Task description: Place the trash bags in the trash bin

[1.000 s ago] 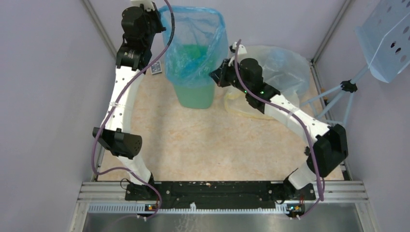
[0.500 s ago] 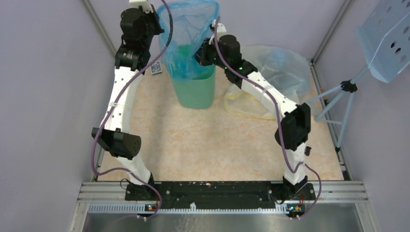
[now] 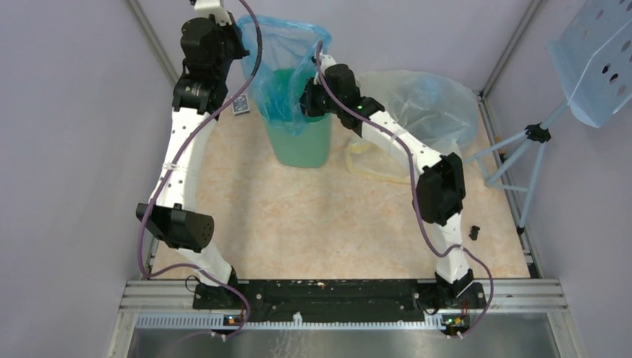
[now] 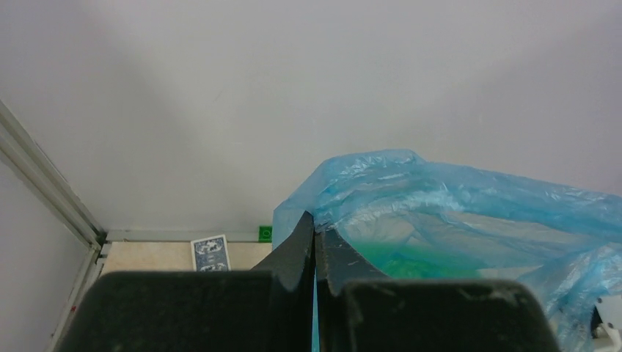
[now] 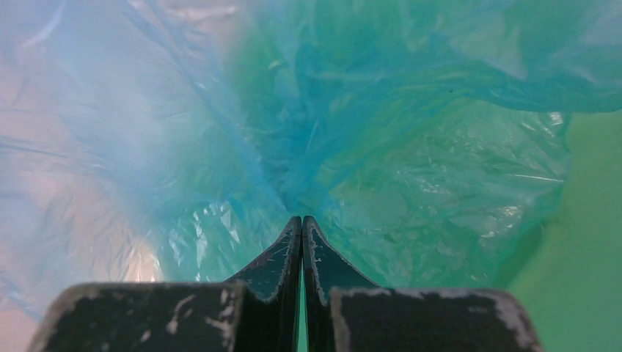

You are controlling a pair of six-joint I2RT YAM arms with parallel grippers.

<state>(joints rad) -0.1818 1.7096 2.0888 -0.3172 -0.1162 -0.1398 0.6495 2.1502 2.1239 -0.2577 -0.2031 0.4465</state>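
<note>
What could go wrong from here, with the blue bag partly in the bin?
1. The blue bag is pinched by the left end effector up high and the right end effector down in the green bin; thin plastic may tear or slip.
2. Pushing near the bin's rim could tip or slide it.
3. The pale bag lies beside the right arm; it could get dragged.

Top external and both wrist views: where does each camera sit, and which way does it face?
Top external: above and behind the bases, looking down on the table; both arms show.
Left wrist: behind the shut left tool, facing the back wall; it pinches the rim of the light-blue crinkly plastic bag.
Right wrist: behind the shut right tool, pointing down into that bag inside the green plastic bin.
Shared: all three show the bag.
</note>
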